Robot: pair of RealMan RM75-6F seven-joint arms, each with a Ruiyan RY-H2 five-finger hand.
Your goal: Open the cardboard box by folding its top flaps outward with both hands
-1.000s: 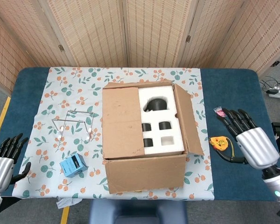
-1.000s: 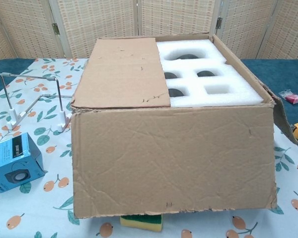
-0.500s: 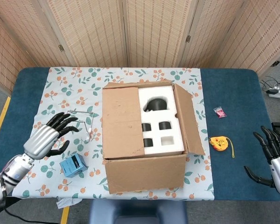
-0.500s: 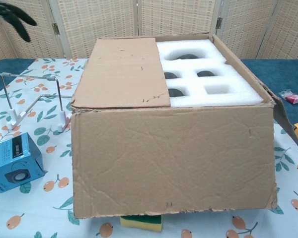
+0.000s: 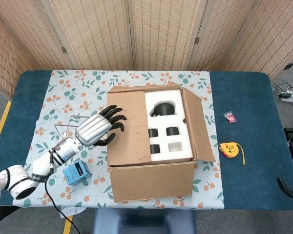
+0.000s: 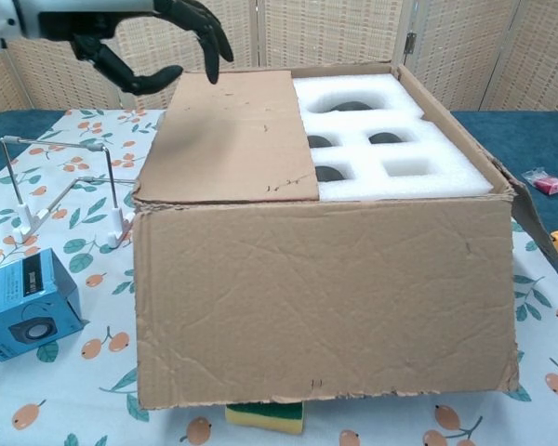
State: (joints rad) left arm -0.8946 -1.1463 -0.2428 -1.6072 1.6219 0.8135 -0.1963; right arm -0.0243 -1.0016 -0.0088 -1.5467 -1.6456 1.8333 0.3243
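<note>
The cardboard box (image 5: 151,181) stands mid-table. Its left flap (image 5: 129,127) lies flat over the left half, and its right flap (image 5: 196,127) leans outward. White foam (image 5: 178,111) with dark parts set in its cutouts shows in the uncovered half. My left hand (image 5: 98,127) hovers over the left flap's outer edge with fingers spread and nothing in them; the chest view shows the left hand (image 6: 147,35) above the flap (image 6: 231,137). Of my right hand only a dark fingertip (image 5: 288,188) shows, at the bottom right edge of the head view.
Left of the box are a wire stand (image 5: 78,127) and a small blue box (image 5: 76,173). To its right lie a yellow tape measure (image 5: 230,148) and a small pink packet (image 5: 229,117). A yellow-green sponge (image 6: 265,415) lies under the box's front edge.
My left hand has moved right and forward, from beside the wire stand to above the left flap's edge. My right hand has moved almost out of the head view.
</note>
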